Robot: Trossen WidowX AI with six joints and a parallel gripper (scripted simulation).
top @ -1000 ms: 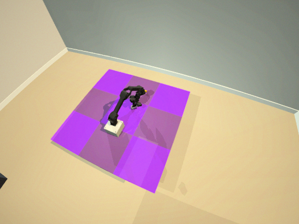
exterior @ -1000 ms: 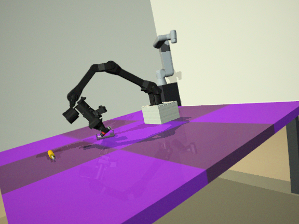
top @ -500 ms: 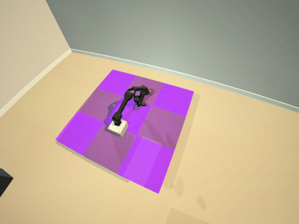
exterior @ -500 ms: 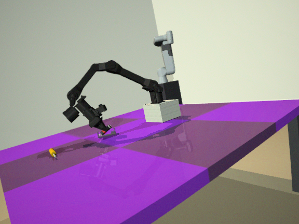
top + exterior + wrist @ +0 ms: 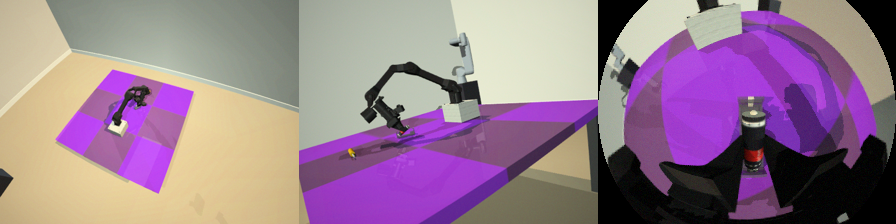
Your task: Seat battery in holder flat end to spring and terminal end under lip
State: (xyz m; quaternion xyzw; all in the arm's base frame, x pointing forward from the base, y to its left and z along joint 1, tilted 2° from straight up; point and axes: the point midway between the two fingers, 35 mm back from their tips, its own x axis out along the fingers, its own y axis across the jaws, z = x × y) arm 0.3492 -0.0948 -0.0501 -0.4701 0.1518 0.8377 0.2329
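Clamping one smooth black-and-red cylindrical battery [image 5: 754,141] between narrowly parted matte black fingers, the gripper [image 5: 402,128] tilts over one small grey holder [image 5: 406,134] on the glossy purple checkered table [image 5: 480,145], with one yellow capsule-shaped object [image 5: 351,152] lying well apart at eight o'clock.

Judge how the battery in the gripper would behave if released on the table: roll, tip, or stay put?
The battery is a smooth cylinder, so it would probably roll. It looks rigid and small, likely light. The gripper holds it tilted over the holder, so it might tip sideways if dropped early.
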